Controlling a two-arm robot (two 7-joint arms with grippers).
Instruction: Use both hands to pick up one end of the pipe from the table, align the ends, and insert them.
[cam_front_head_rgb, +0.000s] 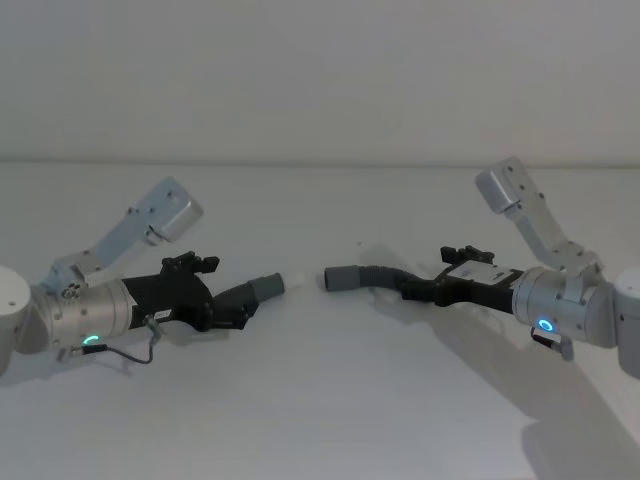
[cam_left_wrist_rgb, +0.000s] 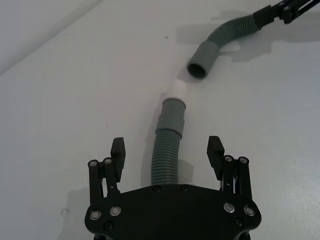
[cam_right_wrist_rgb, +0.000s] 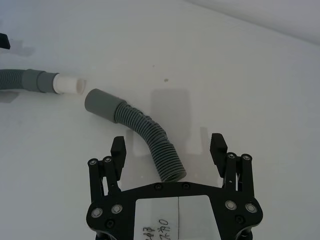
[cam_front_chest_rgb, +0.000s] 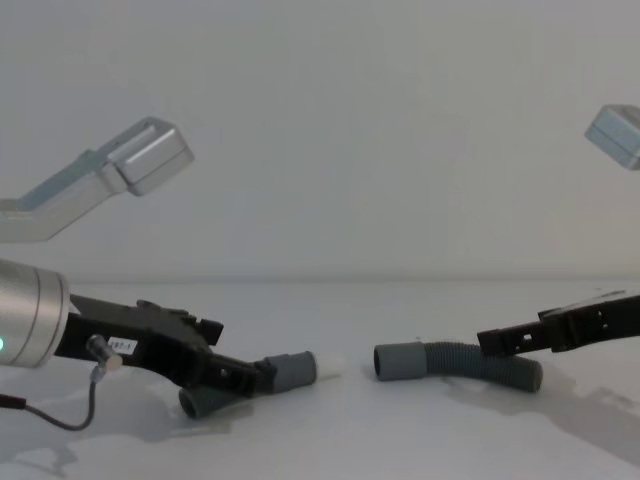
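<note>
The pipe is two grey ribbed hose pieces lying on the white table (cam_front_head_rgb: 320, 400), their ends facing each other with a small gap. The left piece (cam_left_wrist_rgb: 167, 155) has a grey cuff (cam_front_head_rgb: 268, 284) with a white tip (cam_front_head_rgb: 297, 281). The right piece (cam_right_wrist_rgb: 152, 142) curves and ends in an open cuff (cam_front_head_rgb: 343, 278). My left gripper (cam_left_wrist_rgb: 166, 150) is open, with its fingers on both sides of the left hose and clear of it. Around the ribbed part of the right hose stands my right gripper (cam_right_wrist_rgb: 168, 147), also open. Both sit low at the table: the left gripper (cam_front_chest_rgb: 235, 378) and the right gripper (cam_front_chest_rgb: 495, 340).
A plain pale wall (cam_front_head_rgb: 320, 70) rises behind the table's far edge. Both silver arms (cam_front_head_rgb: 70, 310) reach in from the sides, the right arm (cam_front_head_rgb: 570, 305) with a lit ring. A thin cable (cam_front_head_rgb: 140, 350) hangs by the left wrist.
</note>
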